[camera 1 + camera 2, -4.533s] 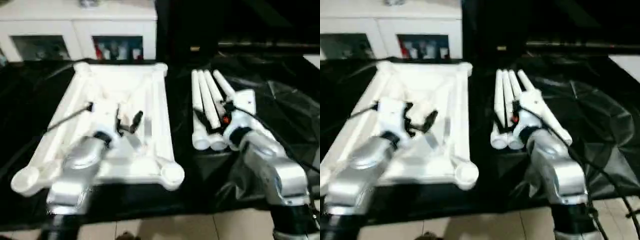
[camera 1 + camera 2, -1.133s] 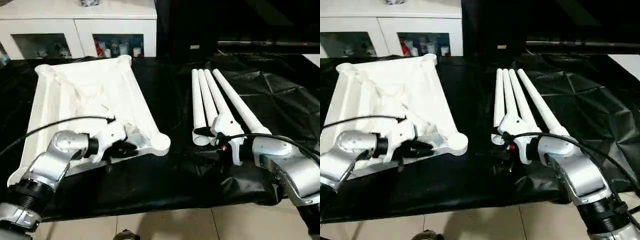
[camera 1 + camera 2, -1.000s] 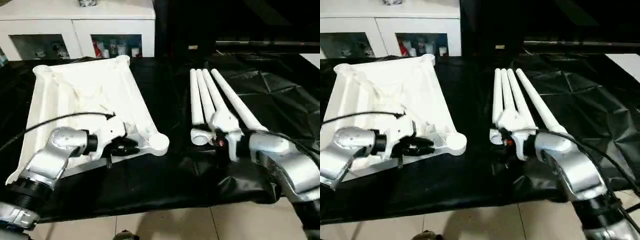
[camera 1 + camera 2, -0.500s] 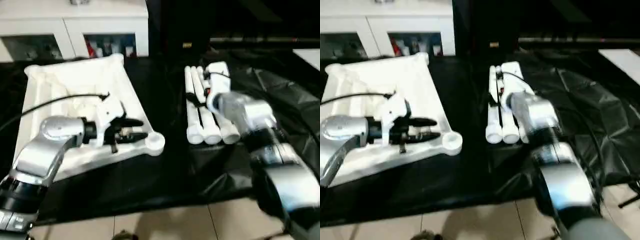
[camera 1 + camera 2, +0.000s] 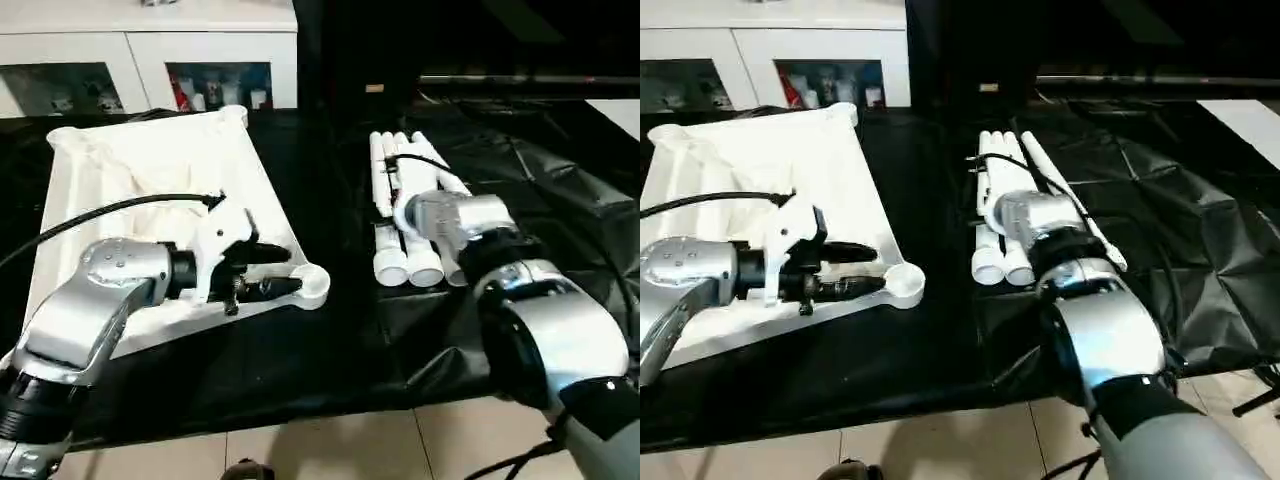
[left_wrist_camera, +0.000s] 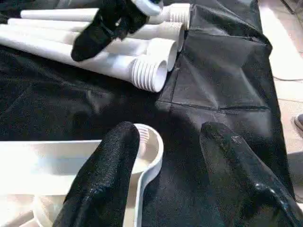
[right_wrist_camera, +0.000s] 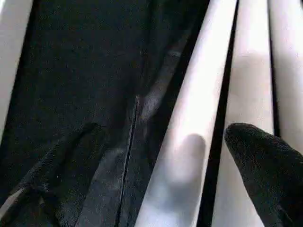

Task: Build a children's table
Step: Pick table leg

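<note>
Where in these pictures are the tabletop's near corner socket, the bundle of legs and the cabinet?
corner socket point(image 5: 312, 283): left eye view, its round rim.
legs point(image 5: 407, 265): left eye view, near ends.
cabinet point(image 5: 150, 45): left eye view, white front frame.

The tabletop point(image 5: 150, 190) lies on the surface point(image 5: 330, 340) at 9 o'clock, the legs point(image 5: 400, 215) side by side at 3, a cabinet point(image 5: 150, 60) behind at 11.

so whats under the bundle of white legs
The legs lie on black plastic sheeting, creased and spread across the surface. The right gripper hovers open above them. What the sheeting itself covers is hidden.
</note>
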You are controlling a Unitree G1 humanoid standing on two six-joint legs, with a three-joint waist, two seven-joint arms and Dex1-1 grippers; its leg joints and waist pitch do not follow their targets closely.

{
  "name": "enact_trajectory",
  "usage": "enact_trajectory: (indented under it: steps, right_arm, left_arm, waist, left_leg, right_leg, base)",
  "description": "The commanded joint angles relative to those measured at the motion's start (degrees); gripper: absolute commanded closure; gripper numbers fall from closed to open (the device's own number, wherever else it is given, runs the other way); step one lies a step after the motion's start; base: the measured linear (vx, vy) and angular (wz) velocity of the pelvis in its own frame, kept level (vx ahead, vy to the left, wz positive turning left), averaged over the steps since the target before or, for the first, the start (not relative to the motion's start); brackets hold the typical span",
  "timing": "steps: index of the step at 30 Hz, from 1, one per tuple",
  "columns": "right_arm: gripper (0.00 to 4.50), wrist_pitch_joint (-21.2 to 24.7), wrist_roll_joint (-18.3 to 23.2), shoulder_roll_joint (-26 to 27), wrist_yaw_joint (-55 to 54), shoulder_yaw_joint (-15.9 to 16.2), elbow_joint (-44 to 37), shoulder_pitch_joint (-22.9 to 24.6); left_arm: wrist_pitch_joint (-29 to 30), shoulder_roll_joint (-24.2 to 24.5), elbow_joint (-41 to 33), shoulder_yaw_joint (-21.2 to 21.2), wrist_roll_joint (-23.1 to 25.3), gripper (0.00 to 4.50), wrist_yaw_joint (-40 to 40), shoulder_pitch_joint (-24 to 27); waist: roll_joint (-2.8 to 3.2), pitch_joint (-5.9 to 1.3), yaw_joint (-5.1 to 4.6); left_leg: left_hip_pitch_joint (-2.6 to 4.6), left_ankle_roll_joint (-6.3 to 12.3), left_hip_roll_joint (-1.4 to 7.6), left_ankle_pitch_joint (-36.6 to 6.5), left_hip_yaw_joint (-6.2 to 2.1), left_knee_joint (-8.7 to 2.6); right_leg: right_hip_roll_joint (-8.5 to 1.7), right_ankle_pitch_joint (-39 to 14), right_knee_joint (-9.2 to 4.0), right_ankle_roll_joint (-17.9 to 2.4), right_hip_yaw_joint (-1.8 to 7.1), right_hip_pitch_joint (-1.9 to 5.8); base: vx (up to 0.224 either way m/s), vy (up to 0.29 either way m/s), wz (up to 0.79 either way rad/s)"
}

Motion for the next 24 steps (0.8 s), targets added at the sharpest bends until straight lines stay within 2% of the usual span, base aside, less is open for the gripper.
enact_trajectory:
  steps: [1,6,14,24]
  right_arm:
    - [0.00,-0.5,-0.6,0.3,0.2,-0.4,1.3,-1.6]
    - [0.00,-1.6,-0.7,0.8,-2.2,-1.5,3.4,-1.3]
    - [0.00,-2.4,-1.7,1.7,-1.4,-1.5,4.8,-0.4]
    - [0.00,0.2,-1.4,1.9,-1.0,-2.8,6.1,-0.1]
  left_arm:
    - [1.0,0.5,-1.3,-0.2,-0.7,2.01,0.1,0.2]
    - [2.9,0.5,-2.9,-0.4,-1.3,2.01,0.4,0.8]
    - [4.3,0.8,-4.4,-0.5,-1.4,2.01,1.1,2.0]
    - [5.9,0.6,-5.1,-0.6,-1.9,2.01,1.9,1.8]
  waist:
    - [0.69,-4.09,0.07]
    - [0.64,-4.19,0.12]
    - [0.78,-4.08,0.12]
    - [0.75,-4.12,0.37]
  left_leg:
    - [2.10,-4.36,2.82,-9.5,-0.90,-3.68]
    - [2.11,-4.44,2.85,-9.3,-0.91,-3.66]
    - [2.11,-4.71,2.89,-11.0,-0.97,-3.80]
    - [2.11,-4.73,2.79,-10.4,-0.95,-3.73]
  right_leg:
    - [-4.37,2.4,-3.23,-12.1,2.30,1.77]
    - [-4.45,2.9,-3.15,-12.2,2.25,1.81]
    - [-4.45,1.1,-3.29,-11.9,2.28,1.71]
    - [-4.36,2.0,-3.20,-11.8,2.27,1.77]
  base:
    - [0.000,0.000,0.00]
    - [0.000,0.000,0.00]
    - [0.000,0.000,0.00]
    - [0.000,0.000,0.00]
